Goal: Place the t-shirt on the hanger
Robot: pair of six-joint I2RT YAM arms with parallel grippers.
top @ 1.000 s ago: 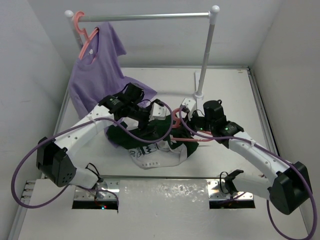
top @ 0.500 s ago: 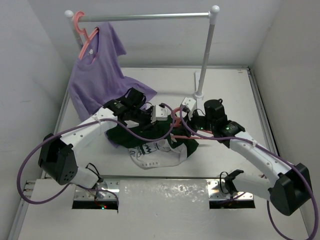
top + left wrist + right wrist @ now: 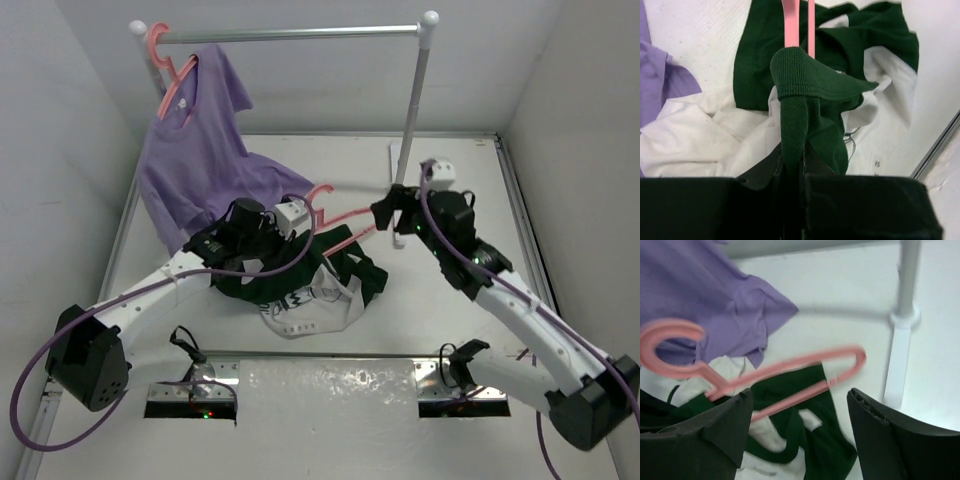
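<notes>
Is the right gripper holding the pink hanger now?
No, the right gripper stands open, and the pink hanger lies beyond its fingers, touching neither.

The white table [image 3: 450,300] carried a crumpled t-shirt [image 3: 310,302] near its middle, the white body bunched toward the near edge and the dark green sleeves heaped behind it. A purple shirt [image 3: 200,170] hung from the rack [image 3: 411,120], and its hem spread over the table's far left, touching the t-shirt. The rack's post stood on the table toward the back right.
</notes>
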